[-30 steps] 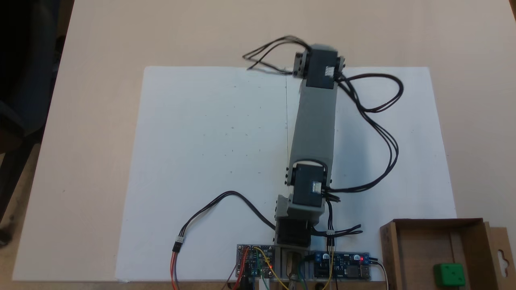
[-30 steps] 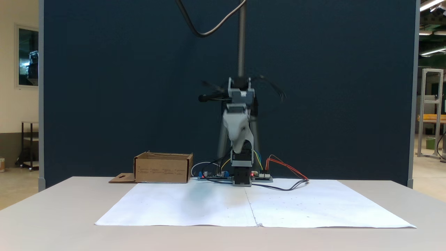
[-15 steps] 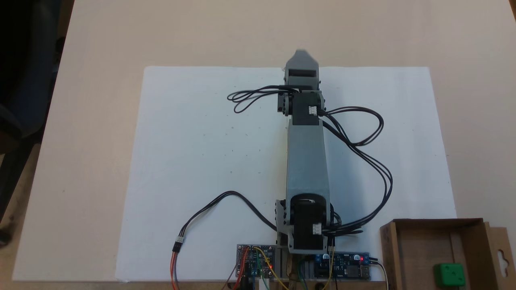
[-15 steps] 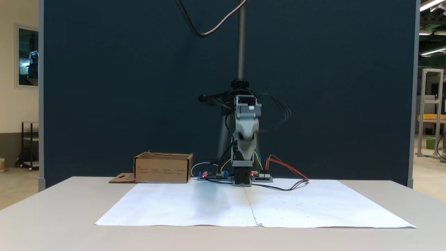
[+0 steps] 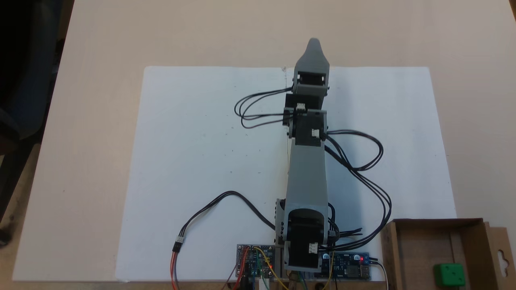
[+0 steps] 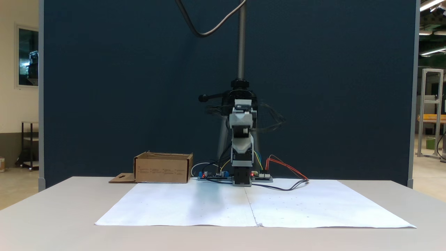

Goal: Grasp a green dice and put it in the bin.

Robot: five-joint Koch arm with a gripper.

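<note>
1. While my arm (image 5: 306,173) reaches straight out over the white paper sheet (image 5: 201,161), my end effector (image 5: 313,43) points past the sheet's far edge, above bare worktop (image 5: 242,32) in the fixed view from above.
2. Whether my jaws are apart or together I cannot tell: from above they appear as one grey pointed tip, and in the fixed view from the front my end effector (image 6: 243,122) is blurred and seen head-on.
3. My end effector holds nothing that I can see.
4. The green dice (image 5: 448,274) lies inside the bin (image 5: 479,241), on its floor, near the lower edge of the view from above.
5. The bin sits at the sheet's near right corner in that view, just beside my base and its circuit boards (image 5: 342,266).
6. From the front, the bin (image 6: 163,168) stands left of my base, its flap lying flat on the worktop (image 6: 52,209).
</note>
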